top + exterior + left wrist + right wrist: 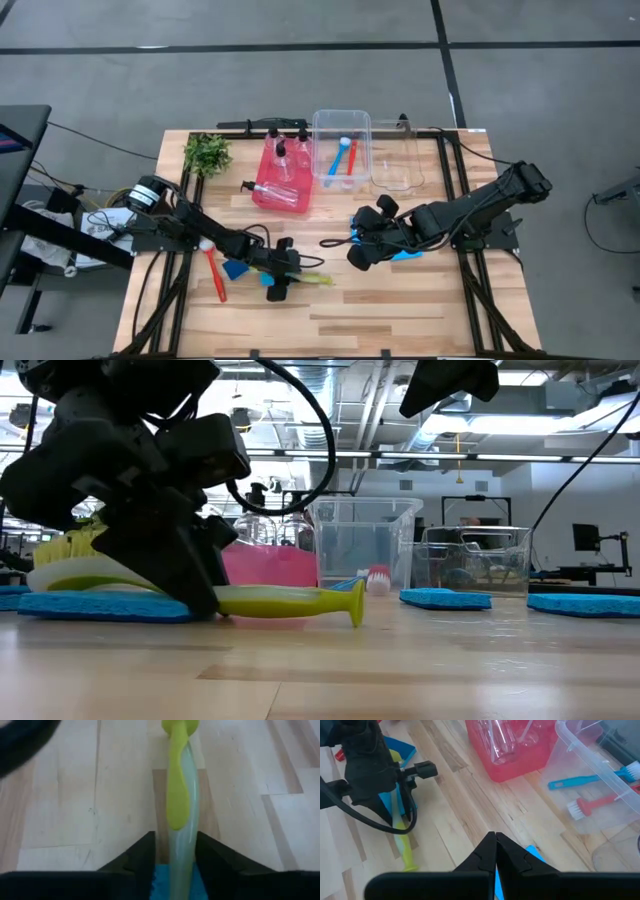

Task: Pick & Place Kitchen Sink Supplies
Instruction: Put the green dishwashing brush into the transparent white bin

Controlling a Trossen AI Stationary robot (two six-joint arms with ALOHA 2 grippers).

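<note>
Brush (179, 795), yellow-green, lies on the table (400, 300) between the left gripper's (174, 860) part-open fingers, unclamped; right gripper (495, 851) hovers pinched together, empty.

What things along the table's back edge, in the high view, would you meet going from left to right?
Leafy plant → red tray holding bottles → clear bin with blue and red brushes → second clear bin.

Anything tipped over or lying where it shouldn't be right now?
One clear bottle lies on its side in the red tray while the others there stand upright. The yellow-green brush lies partly across a blue sponge, with the left gripper straddling its handle. Nothing looks spilled or broken.
</note>
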